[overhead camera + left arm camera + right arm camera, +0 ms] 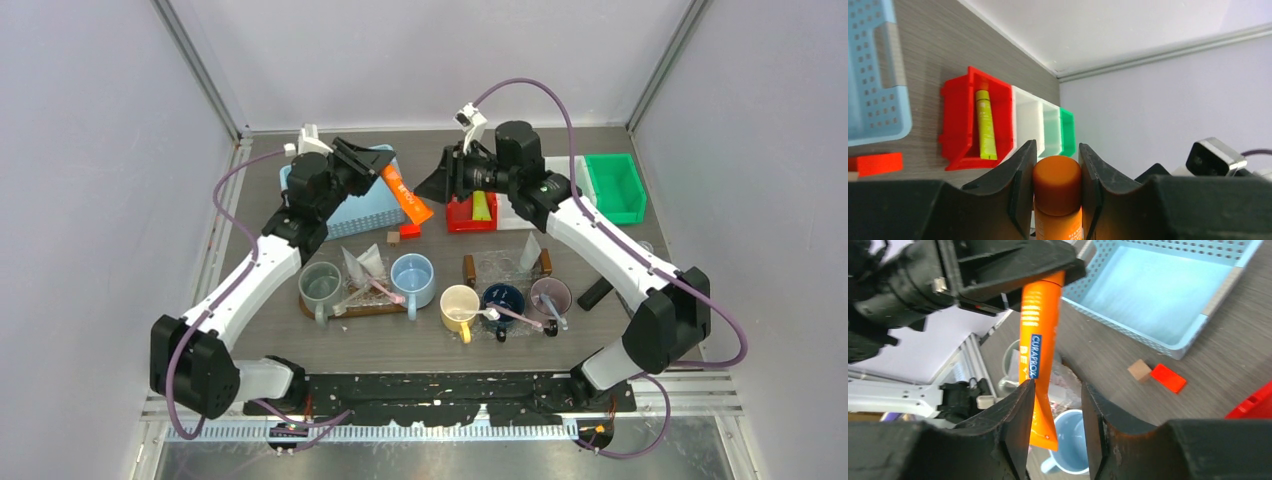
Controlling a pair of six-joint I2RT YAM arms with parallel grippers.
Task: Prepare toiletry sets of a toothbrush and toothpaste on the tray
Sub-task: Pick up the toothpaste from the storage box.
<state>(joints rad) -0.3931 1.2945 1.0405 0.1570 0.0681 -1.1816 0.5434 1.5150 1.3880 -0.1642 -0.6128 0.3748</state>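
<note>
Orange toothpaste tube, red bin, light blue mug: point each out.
orange toothpaste tube (1038, 355), right wrist view, printed body
red bin (957, 120), left wrist view, left wall
light blue mug (413, 274), top view, bare inside

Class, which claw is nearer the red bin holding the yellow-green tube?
Right. The right claw hangs by the red bin's left edge. The left claw sits farther left, over the blue basket, gripping the orange tube's cap.
</note>
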